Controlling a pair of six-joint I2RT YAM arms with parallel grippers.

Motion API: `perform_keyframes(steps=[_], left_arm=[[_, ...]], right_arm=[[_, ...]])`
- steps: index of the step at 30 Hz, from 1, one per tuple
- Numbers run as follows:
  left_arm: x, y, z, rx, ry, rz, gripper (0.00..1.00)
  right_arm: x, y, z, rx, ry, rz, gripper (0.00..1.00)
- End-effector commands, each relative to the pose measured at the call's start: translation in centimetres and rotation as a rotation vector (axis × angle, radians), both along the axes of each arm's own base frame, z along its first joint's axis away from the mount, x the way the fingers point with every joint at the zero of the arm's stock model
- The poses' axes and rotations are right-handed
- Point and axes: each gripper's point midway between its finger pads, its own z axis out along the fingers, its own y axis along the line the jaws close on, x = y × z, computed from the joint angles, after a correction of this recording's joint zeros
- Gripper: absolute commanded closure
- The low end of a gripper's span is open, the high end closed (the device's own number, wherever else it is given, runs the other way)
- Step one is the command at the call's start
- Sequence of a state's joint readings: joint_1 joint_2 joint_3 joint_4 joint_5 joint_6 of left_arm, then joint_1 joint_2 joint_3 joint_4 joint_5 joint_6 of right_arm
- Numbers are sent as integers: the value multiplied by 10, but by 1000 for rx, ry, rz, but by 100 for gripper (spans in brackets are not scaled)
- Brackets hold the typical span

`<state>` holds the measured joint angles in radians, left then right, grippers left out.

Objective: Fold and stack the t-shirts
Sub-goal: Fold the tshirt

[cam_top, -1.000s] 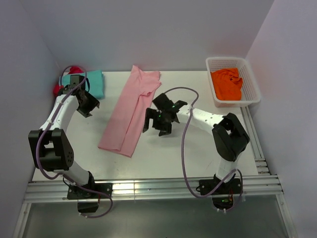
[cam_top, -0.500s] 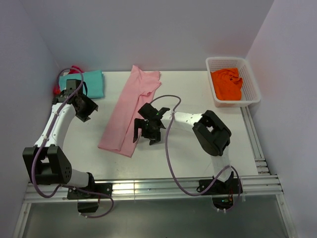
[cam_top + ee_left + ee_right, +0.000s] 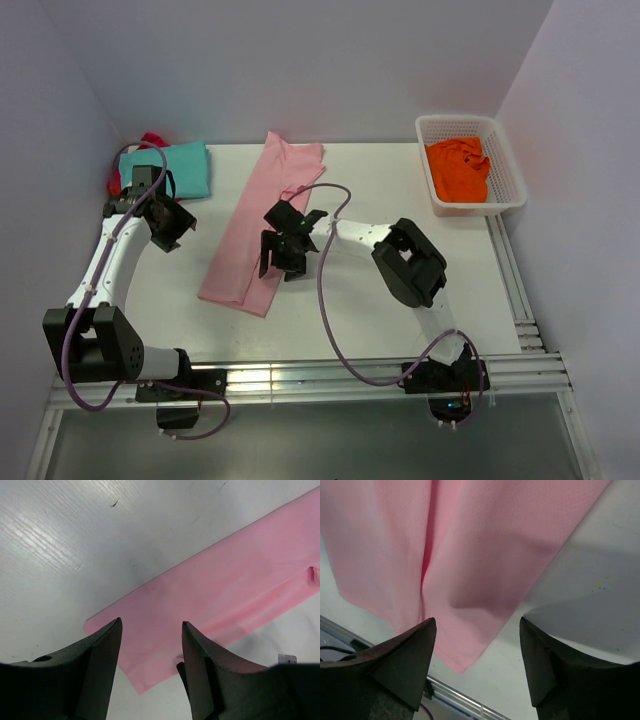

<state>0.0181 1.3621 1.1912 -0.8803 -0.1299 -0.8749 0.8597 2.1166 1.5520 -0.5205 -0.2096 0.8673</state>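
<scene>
A light pink cloth t-shirt (image 3: 248,235), folded lengthwise into a long strip, lies slantwise across the middle of the white counter (image 3: 480,290), its near end angled to the left. The right hand (image 3: 476,622) hovers over the strip's right edge, toward that near end. Its fingers are spread wide with nothing between them, and a soft crease runs along the cloth below. The left hand (image 3: 151,625) hangs above bare counter just left of the strip, fingers moderately apart and also empty.

The shirt looks light, thin and limp. It will likely sag wherever it is unsupported, and its layers may slide apart if only the top one is pinched. The near corners seem the sensible hold, one per hand, taking all layers together.

A folded teal t-shirt (image 3: 185,168) rests at the far left, with a red t-shirt (image 3: 150,139) bunched behind it. An orange t-shirt (image 3: 458,170) lies crumpled in a white plastic mesh basket (image 3: 455,120) at the far right. The counter is smooth and matt, and pale lilac walls close it in on the left, far and right sides.
</scene>
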Motion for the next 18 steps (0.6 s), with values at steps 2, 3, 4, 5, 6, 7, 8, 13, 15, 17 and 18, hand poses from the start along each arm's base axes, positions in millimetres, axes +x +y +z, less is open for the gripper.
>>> perform_keyframes(steps=[2, 3, 4, 5, 6, 7, 8, 13, 15, 17, 18], left_arm=[[-2, 4, 10, 35, -27, -15, 42], [-2, 4, 11, 38, -26, -17, 43], [-2, 4, 10, 38, -26, -17, 43], [-2, 4, 10, 36, -25, -17, 43], [-1, 4, 9, 36, -26, -17, 43], [-2, 4, 7, 34, -20, -17, 43], [-2, 4, 7, 34, -22, -19, 42], [-1, 4, 3, 35, -15, -22, 43], [0, 3, 3, 35, -14, -27, 42], [0, 3, 3, 34, -16, -31, 43], [1, 3, 2, 33, -14, -33, 42]], right_arm=[[5, -6, -17, -62, -8, -19, 32], [6, -8, -19, -68, -8, -21, 37], [6, -9, -21, -77, -5, -20, 44], [6, -11, -22, -87, -7, -22, 48], [6, -11, -23, -90, -6, -21, 53], [6, -13, -25, -95, -3, -23, 63], [8, -14, -26, -98, -3, -26, 70], [10, -27, -31, -123, 6, -47, 88], [10, -37, -34, -146, 6, -62, 91], [13, -48, -30, -156, 1, -85, 92], [10, -60, -36, -183, 5, -95, 93]])
